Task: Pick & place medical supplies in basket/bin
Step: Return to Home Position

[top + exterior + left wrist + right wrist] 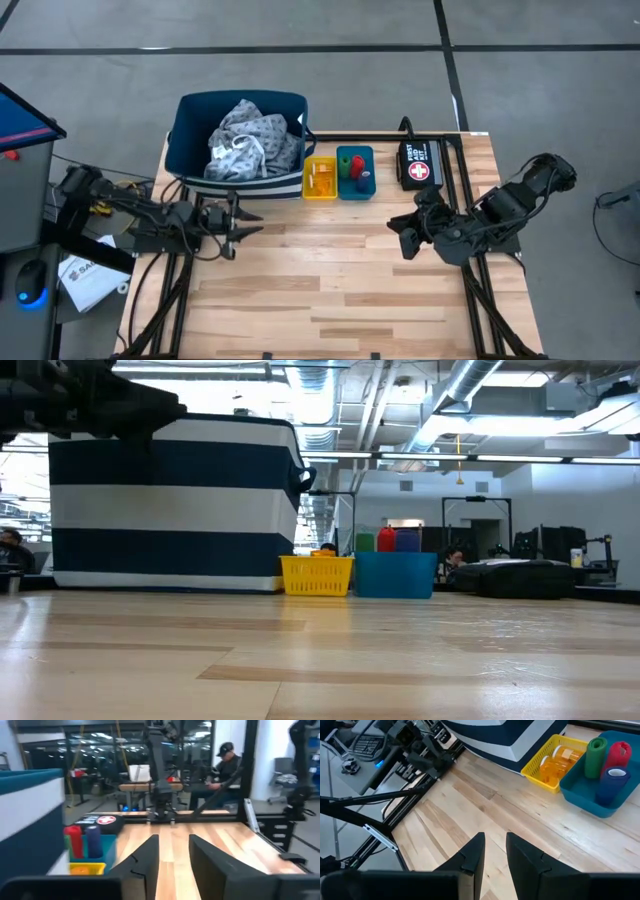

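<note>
The navy white-striped basket (240, 150) stands at the table's far left and holds the grey-blue dotted gown cloth (250, 138). Next to it, the yellow tray (320, 178) holds orange pill bottles (559, 761). The teal tray (355, 172) holds the green (596, 756), red (621, 753) and blue (612, 781) rolls standing on end. My left gripper (245, 222) hovers in front of the basket, open and empty, and shows in its wrist view (173, 840). My right gripper (400, 238) hovers in front of the pouch, open and empty, and shows in its wrist view (495, 837).
A black pouch with a red-and-white cross (420, 165) lies at the far right, beside the teal tray. Bare wooden tabletop (330, 290) stretches from the two grippers to the near edge. A person (225, 767) sits beyond the table in the room.
</note>
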Motion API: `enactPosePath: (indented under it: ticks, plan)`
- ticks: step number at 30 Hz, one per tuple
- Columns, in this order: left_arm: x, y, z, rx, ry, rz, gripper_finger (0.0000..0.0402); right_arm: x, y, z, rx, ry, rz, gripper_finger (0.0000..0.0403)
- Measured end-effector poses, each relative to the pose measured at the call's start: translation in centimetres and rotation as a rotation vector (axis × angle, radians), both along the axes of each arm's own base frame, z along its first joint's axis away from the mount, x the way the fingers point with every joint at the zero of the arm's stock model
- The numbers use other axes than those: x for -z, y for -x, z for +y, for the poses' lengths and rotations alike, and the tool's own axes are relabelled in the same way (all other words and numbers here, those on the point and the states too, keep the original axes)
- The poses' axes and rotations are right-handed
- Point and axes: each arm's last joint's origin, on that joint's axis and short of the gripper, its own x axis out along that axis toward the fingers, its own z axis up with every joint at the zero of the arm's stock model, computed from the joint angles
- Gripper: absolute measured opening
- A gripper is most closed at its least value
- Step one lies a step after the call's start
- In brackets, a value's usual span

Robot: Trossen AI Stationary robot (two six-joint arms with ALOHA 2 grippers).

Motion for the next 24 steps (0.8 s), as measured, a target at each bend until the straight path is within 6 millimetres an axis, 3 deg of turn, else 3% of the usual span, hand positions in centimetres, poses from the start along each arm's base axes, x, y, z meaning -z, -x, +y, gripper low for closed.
enactPosePath:
  ticks: [6, 13, 24]
  plan:
    - [0.6, 1.3, 1.1, 0.080, 0.059, -0.068, 0.0063, 0.4, -0.6, 0.5, -0.006, -0.001, 0.009, 0.0077]
    - [0.6, 2.2, 1.1, 0.196, 0.056, -0.063, 0.0032, 0.1, -0.7, 0.5, 0.005, -0.006, -0.025, 0.0077]
    - [1.9, 3.5, 1.8, 0.077, -0.019, 0.056, 0.0005, 0.1, -0.8, 0.4, -0.010, 0.054, -0.021, 0.0077]
